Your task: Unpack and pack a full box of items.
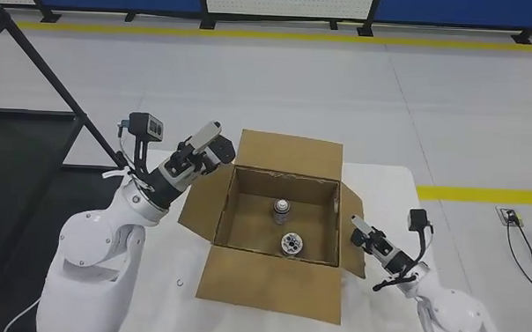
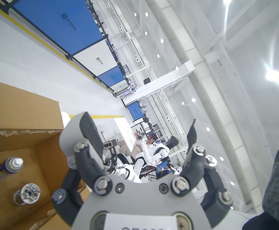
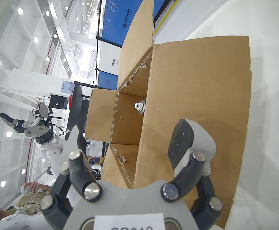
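Box (image 1: 270,289) sits mid-table (image 1: 384,179) with all four flaps folded out, so the opening is free for a straight-down reach. Two items are left inside: a spray can (image 1: 281,210) upright by the middle of the far wall, and a round metal part (image 1: 291,245) on the floor closer to the near wall, the two apart. Both stand on end, which I'd guess keeps a top grasp easy. Left gripper (image 1: 205,146) hangs raised over the left flap near the box's far-left corner, fingers spread and empty. Right gripper (image 1: 365,233) is low, just outside the right flap toward the near-right corner, also spread and empty. Looks like unpacking is mostly done, and either arm could take the next pick. The top view gives the layout and item spacing but not the finger gaps. The left wrist view settles that for the left gripper (image 2: 139,130) and catches the spray can (image 2: 11,165) and the round metal part (image 2: 27,193) over the box (image 2: 28,109) wall. In the right wrist view the right gripper (image 3: 130,135) faces the box (image 3: 196,98) flap, the spray can (image 3: 139,106) is visible, the wall covers the other item, and the left gripper (image 3: 24,124) shows farther off, open.
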`<state>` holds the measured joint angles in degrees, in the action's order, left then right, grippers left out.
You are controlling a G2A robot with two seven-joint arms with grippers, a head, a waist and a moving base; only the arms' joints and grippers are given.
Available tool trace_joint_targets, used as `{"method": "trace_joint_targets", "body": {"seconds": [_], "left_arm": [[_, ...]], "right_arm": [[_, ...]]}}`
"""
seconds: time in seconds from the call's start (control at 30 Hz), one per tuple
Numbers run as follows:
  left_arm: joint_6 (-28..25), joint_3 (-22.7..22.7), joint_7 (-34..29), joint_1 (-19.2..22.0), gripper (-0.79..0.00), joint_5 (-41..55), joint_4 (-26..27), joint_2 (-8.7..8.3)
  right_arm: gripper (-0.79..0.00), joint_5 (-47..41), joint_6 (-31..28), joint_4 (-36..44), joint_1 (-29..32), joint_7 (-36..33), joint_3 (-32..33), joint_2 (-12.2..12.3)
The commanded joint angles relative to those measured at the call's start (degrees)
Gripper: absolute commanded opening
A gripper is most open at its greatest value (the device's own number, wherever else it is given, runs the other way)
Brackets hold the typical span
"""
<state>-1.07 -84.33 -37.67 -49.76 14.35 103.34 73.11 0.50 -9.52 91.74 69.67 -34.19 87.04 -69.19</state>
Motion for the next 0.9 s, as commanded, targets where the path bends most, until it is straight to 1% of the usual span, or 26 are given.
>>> {"method": "trace_joint_targets", "body": {"seconds": [0.0,0.17,0.3,0.4,0.53,0.7,0.87], "left_arm": [[-0.17,-0.36,0.22,-0.41,0.000,0.13,0.29,-0.13],[-0.47,-1.34,0.56,-1.59,0.000,0.74,1.14,-0.44],[-0.69,-1.76,0.79,-2.39,0.000,1.35,1.55,-0.64],[-0.91,-2.22,1.39,-2.93,0.000,1.54,2.12,-0.79],[-1.18,-3.37,2.87,-4.04,0.000,1.78,3.27,-1.00],[-2.13,-5.49,5.26,-6.34,0.000,2.74,5.04,-1.24],[-3.32,-7.57,7.88,-10.28,0.000,4.01,7.02,-1.40]], "right_arm": [[0.000,0.18,0.20,-0.79,-1.21,0.28,-0.93,-0.07],[0.000,0.75,0.73,-2.31,-3.66,1.38,-2.45,-0.19],[0.000,1.79,0.44,-1.74,-4.03,2.81,-2.53,-0.12],[0.000,3.08,-0.73,0.52,-3.30,3.52,-2.22,0.04],[0.000,5.87,-2.49,5.33,-2.05,2.76,-2.76,0.28],[0.000,14.12,-1.77,10.50,-3.16,1.46,-6.27,0.40],[0.000,24.43,1.05,13.30,-6.86,0.01,-12.25,0.16]]}}
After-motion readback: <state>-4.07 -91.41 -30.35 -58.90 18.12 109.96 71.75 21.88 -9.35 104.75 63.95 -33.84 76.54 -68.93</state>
